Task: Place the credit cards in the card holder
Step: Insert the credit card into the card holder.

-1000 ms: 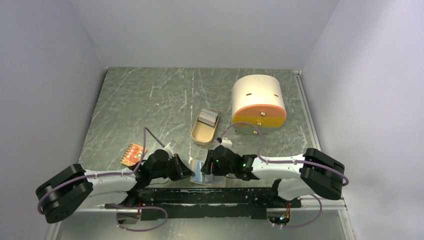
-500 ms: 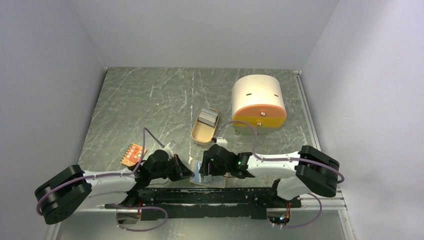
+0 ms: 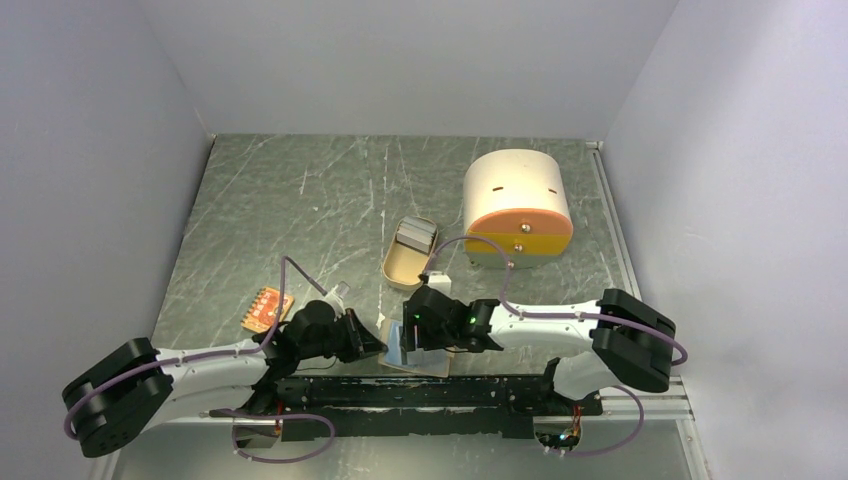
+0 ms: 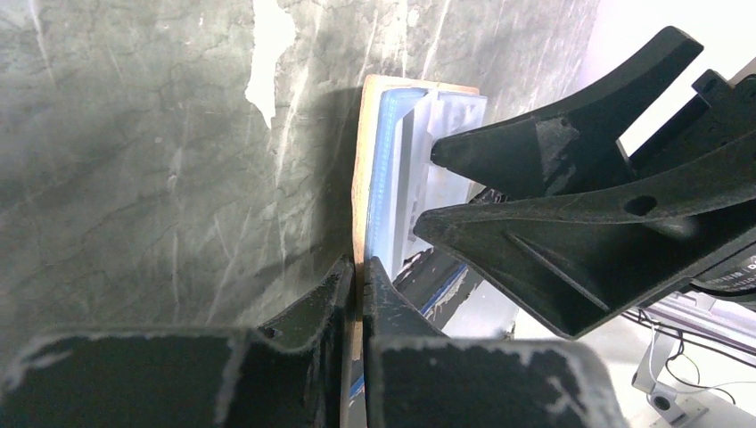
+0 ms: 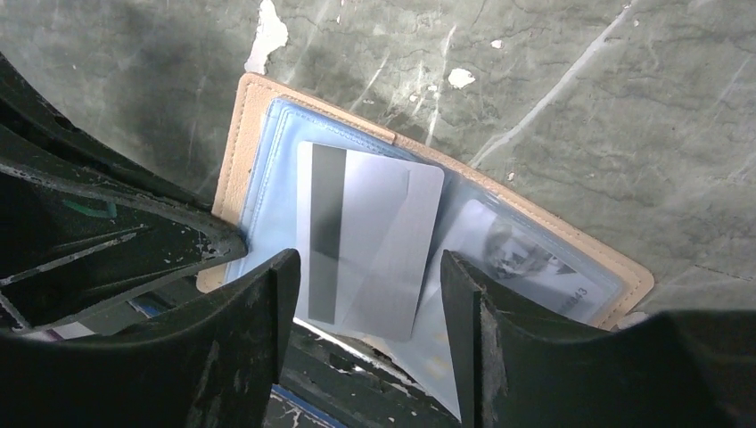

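One striped card [image 5: 365,236] lies on card holder [image 5: 234,143] (print mostly illegible); L hand [image 4: 358,267] clamps its edge, R hand [image 5: 367,267] released.

Almost no legible text anywhere.

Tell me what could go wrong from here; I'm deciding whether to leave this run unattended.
1. The grey card lies skewed on the clear sleeve of the card holder, between the open fingers of the right gripper. Whether it sits in a pocket is unclear, so it may slide off the near edge.
2. The left gripper pinches only the holder's thin edge; a slip could let it shift or fold.
3. Both grippers crowd together, so they could bump.
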### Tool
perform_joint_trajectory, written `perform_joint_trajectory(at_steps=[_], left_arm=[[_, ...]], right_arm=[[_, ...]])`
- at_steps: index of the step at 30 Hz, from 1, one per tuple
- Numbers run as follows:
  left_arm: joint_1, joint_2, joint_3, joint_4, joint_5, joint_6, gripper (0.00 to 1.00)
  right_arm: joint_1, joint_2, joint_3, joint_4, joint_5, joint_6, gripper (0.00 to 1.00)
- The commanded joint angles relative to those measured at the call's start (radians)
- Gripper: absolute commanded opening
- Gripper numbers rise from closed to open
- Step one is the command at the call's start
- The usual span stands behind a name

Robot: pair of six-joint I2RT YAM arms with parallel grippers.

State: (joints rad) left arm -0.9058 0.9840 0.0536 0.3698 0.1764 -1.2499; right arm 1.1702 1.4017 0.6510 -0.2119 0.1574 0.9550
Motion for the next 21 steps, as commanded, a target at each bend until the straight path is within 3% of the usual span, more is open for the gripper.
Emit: perform_joint_trajectory(at_steps=[1,12,21], left_arm=[[-0.002,0.016,-0.014,0.01,-0.019,-0.003,0.09],[-0.004,-0.025,-0.018,-0.004,-0.024,-0.014,0.09],[-0.016,-0.012,-0.011,0.007,-0.029,-0.013,0.09]], right_arm=[[0.003,-0.001,-0.043,-0.024,-0.05,-0.005,0.62],[0.001,-0.013,-0.184,0.321,-0.154,0.119,0.59],[-0.005,-0.002,-0.216,0.463,-0.153,0.115,0.55]])
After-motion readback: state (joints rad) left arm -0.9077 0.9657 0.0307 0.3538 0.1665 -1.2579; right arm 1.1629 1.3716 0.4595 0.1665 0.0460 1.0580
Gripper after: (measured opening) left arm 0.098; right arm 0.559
